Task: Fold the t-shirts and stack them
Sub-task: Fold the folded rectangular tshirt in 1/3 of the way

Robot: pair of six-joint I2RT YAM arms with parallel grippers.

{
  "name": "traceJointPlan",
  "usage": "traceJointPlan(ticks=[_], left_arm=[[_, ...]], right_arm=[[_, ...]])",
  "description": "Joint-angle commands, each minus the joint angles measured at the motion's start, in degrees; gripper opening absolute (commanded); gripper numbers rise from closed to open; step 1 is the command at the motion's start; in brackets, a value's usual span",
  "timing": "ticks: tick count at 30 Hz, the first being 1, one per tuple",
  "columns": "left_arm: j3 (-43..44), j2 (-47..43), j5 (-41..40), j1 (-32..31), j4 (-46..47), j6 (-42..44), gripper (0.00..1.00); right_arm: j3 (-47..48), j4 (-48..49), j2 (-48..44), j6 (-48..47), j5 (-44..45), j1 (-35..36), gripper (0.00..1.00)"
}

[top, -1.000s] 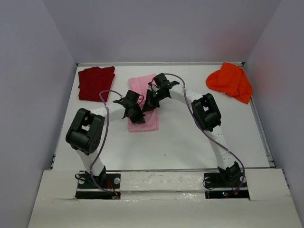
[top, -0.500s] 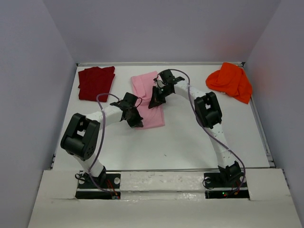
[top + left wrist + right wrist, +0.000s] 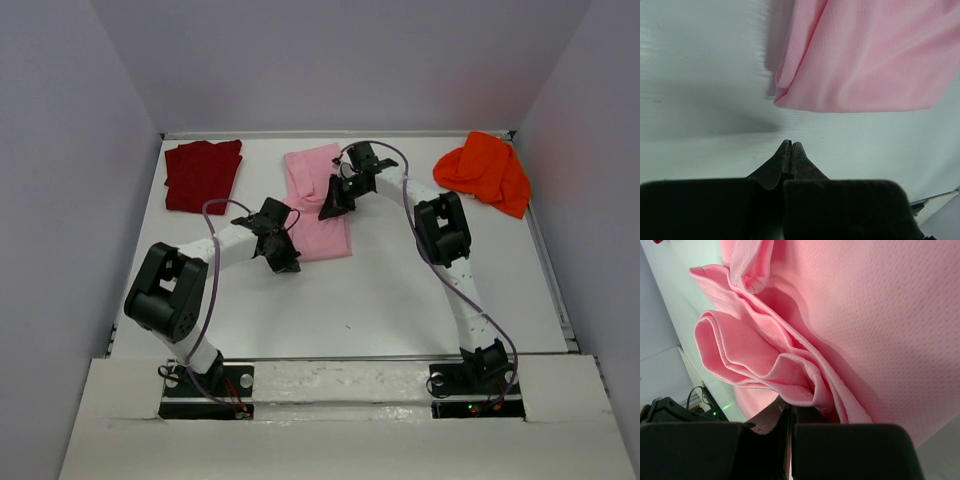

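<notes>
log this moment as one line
left gripper: shut, empty, beside pink t-shirt corner | right gripper: shut on pink t-shirt | dark red t-shirt: folded, far left | orange t-shirt: crumpled, far right

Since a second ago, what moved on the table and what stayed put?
The right tool, pinching the pink t-shirt, dragged it right and farther back. The left tool, shut, now sits just off its near-left corner. The dark red t-shirt and orange t-shirt stayed put.

near half of table [image 3: 390,300]: seen bare, passage allowed | far strip: blocked by red shirt [image 3: 203,175], pink shirt [image 3: 322,235], orange shirt [image 3: 485,172]; gaps seen between | centre: barred by left arm [image 3: 232,237], right arm [image 3: 395,185]
</notes>
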Motion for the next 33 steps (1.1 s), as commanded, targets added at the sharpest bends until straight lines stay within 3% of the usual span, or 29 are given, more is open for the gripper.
traceJointPlan(ticks=[1, 9, 12, 15, 21, 33], left_arm=[[4.2, -1.9, -2.5, -0.1, -1.8, 1.0, 0.00], [8.3, -1.8, -4.7, -0.1, 2.4, 3.5, 0.12], [10.3, 3.4, -3.8, -0.2, 3.3, 4.6, 0.10], [12.0, 11.5, -3.3, -0.6, 3.8, 6.1, 0.00], [15.2, 20.9, -3.2, -2.7, 0.7, 8.0, 0.00], [6.9, 20.6, -0.6, -4.0, -0.4, 8.3, 0.00]], right_arm=[[-3.9, 1.2, -0.8, -1.6, 3.2, 0.6, 0.00], [-7.4, 2.4, -2.4, -1.1, 2.7, 0.6, 0.00], [-7.1, 2.5, -2.4, -1.0, 2.5, 0.6, 0.00], [-6.7, 2.3, -2.6, -0.9, 2.5, 0.6, 0.00], [-6.0, 2.3, -2.6, -0.8, 3.0, 0.6, 0.00], [2.9, -0.7, 0.9, -1.2, 5.1, -1.2, 0.00]])
